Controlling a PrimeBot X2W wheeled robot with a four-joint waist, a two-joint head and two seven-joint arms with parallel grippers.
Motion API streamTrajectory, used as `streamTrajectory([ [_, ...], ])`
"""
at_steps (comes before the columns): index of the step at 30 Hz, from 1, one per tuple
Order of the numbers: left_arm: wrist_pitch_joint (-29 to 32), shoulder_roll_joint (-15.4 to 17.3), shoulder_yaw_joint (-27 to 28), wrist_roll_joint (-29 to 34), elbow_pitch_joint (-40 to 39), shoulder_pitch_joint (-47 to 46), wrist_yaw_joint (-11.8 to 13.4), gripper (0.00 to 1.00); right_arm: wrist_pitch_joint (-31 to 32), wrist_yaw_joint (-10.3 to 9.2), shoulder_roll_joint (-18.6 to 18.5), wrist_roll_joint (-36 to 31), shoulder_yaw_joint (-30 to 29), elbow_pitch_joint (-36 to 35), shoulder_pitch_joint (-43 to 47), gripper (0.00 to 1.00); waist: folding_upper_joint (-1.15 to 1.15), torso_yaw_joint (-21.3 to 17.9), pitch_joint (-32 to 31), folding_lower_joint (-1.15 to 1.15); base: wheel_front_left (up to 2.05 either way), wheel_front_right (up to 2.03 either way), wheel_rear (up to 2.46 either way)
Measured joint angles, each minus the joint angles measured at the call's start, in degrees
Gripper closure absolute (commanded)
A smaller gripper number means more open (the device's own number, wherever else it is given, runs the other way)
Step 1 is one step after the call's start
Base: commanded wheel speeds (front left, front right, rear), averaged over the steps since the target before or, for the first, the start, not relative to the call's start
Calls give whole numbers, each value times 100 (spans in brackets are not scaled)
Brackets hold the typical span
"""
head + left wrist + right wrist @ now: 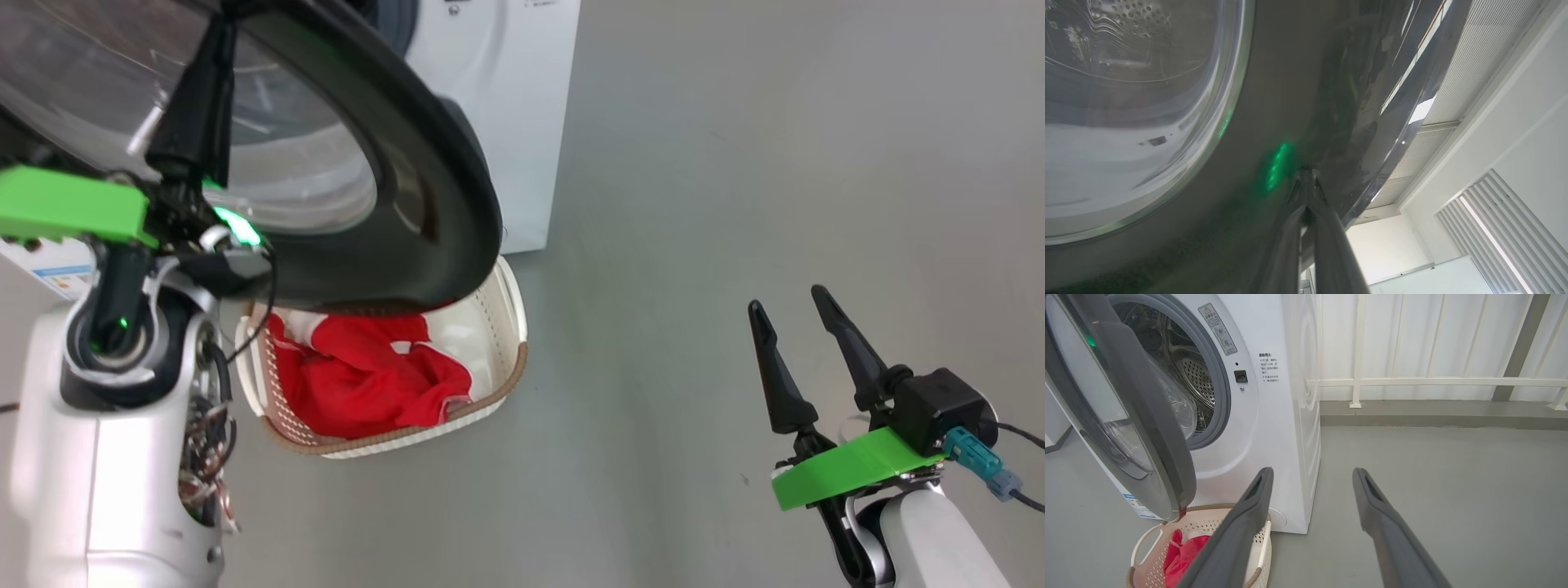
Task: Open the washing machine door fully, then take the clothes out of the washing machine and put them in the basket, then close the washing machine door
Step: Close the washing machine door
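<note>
**Now the door hangs part open and the red clothes are in the basket**

Look first at the writing. You can see a grey warning sticker (1218, 328) with a little triangle on the front of the washing machine (1274, 437), next to the grey ring. Beside it is a small block of dark print (1269, 367). Low down is a blue and white label (1139, 504). All of these are too small to read.

Your left gripper (1306, 173) has its two fingers pressed together with nothing between them. The tips look to rest on the shiny black rim of the washing machine door (1274, 81), just beside the glass window. A green glow shines on the rim close to the tips.

Your right gripper (785, 298) has its fingers wide apart and holds nothing. It is over bare grey floor (735, 163), well away from the door and from the basket (522, 359).

The door stands up on its edge, swung part way out from the machine. Its glass bowl bulges toward the steel drum (1196, 379). Its bottom edge hangs just above the basket.

The basket sits on the floor, right in front of the machine. From the head camera its long side runs from lower left to upper right. The clothes (367, 376) lie bunched inside it, red with bits of white.
</note>
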Motion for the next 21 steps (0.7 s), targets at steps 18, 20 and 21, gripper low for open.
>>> streamTrajectory([
  [18, 131, -3, 19, -68, 641, -774, -299, 100, 0, 0, 0, 0, 3, -23, -144, 0, 0, -205, 346, 0, 0, 0, 0],
  [20, 168, -3, 12, -94, 653, -761, -315, 100, 0, 0, 0, 0, -4, -20, -142, 0, 0, -190, 329, 0, 0, 0, 0],
  [21, 196, -3, -1, -111, 665, -745, -350, 78, 0, 0, 0, 0, -7, -14, -141, 0, 0, -172, 308, 0, 0, 0, 0],
])
